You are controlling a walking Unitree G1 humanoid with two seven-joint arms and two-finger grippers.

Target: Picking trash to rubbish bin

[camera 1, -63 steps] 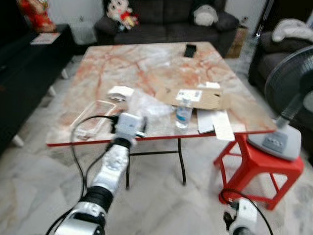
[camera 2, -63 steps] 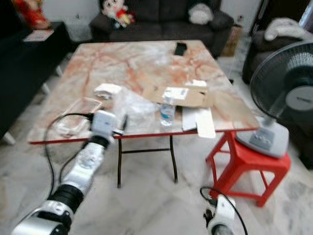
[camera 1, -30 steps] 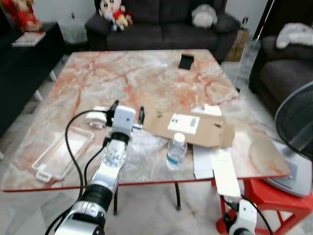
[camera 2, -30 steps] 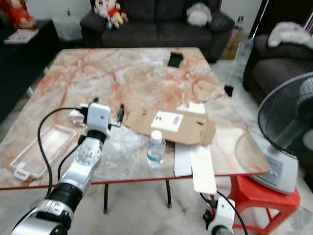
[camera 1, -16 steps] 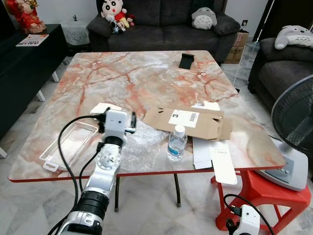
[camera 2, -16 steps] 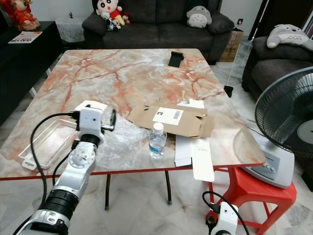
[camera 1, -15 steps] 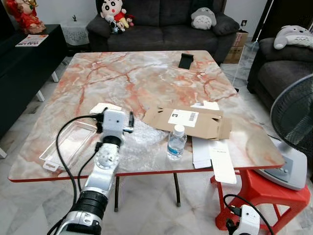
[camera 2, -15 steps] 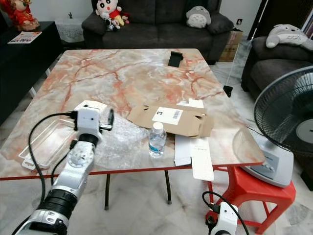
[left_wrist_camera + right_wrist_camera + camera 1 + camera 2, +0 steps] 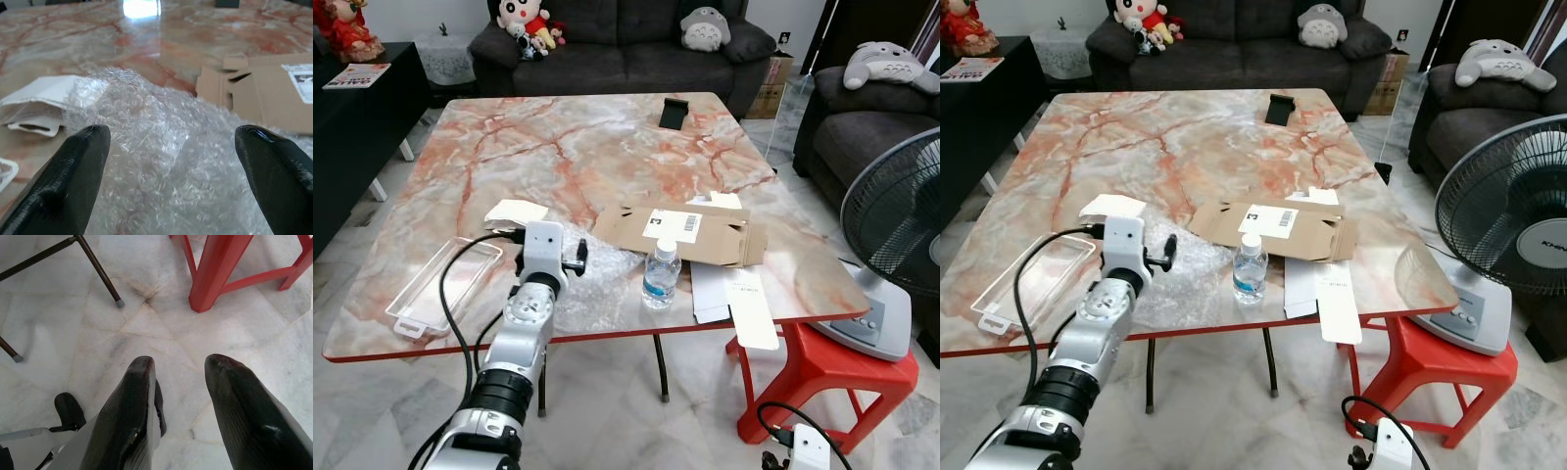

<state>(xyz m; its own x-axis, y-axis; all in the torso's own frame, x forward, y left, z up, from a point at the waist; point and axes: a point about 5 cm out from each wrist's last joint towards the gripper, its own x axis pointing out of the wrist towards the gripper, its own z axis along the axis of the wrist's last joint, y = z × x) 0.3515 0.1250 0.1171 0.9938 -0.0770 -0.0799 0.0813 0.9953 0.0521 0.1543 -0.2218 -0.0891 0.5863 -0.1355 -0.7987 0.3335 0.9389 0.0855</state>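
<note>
A crumpled sheet of bubble wrap (image 9: 607,279) lies on the marble table (image 9: 558,147) near its front edge. My left gripper (image 9: 171,134) is open just above the wrap's near side, and its two black fingers (image 9: 73,181) stand wide apart on either side of the bubble wrap (image 9: 166,147). A flattened cardboard box (image 9: 680,230) with a white label lies behind the wrap. A small water bottle (image 9: 659,274) stands upright to the wrap's right. My right gripper (image 9: 179,363) hangs low over the floor, open and holding nothing.
A clear plastic tray (image 9: 445,284) and a white folded packet (image 9: 514,211) lie left of the wrap. White papers (image 9: 734,294) overhang the table's front right edge. A phone (image 9: 673,113) lies at the far side. A fan (image 9: 901,225) on a red stool (image 9: 803,372) stands right.
The camera has come up to the table and the picture has steadied. My left arm has come down at the bubble wrap's near side with its fingers apart.
</note>
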